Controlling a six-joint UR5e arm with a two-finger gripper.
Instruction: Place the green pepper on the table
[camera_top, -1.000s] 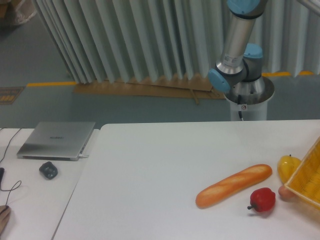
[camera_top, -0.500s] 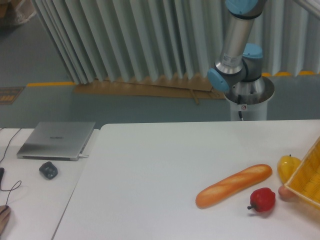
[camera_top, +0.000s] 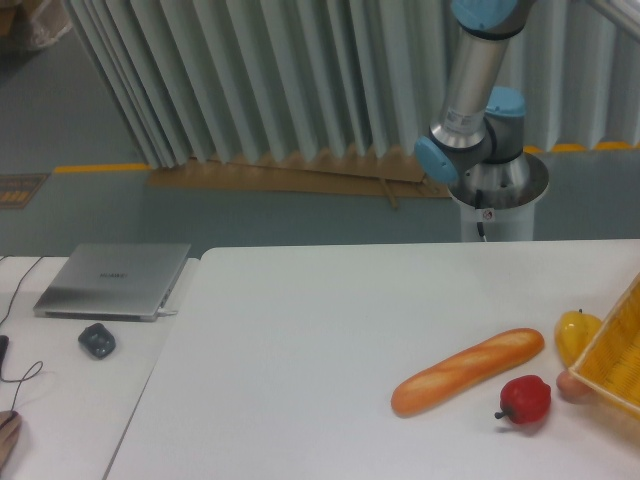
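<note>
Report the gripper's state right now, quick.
Gripper: out of the camera's view; only the arm shows, so its state cannot be told.

The large matte table (camera_top: 300, 340) is white; the long bread loaf (camera_top: 467, 370) golden-orange; the small glossy pepper (camera_top: 525, 399) red.

You have a large white flat-topped table (camera_top: 300, 340) with a rounded corner. On its right part lies a long golden-brown bread loaf (camera_top: 467, 370), angled. Just below the loaf's right end sits a small glossy red pepper (camera_top: 525, 400). A yellow pepper (camera_top: 574, 333) rests near the right edge, touching a tilted yellow woven basket (camera_top: 618, 355) that runs out of view.
</note>
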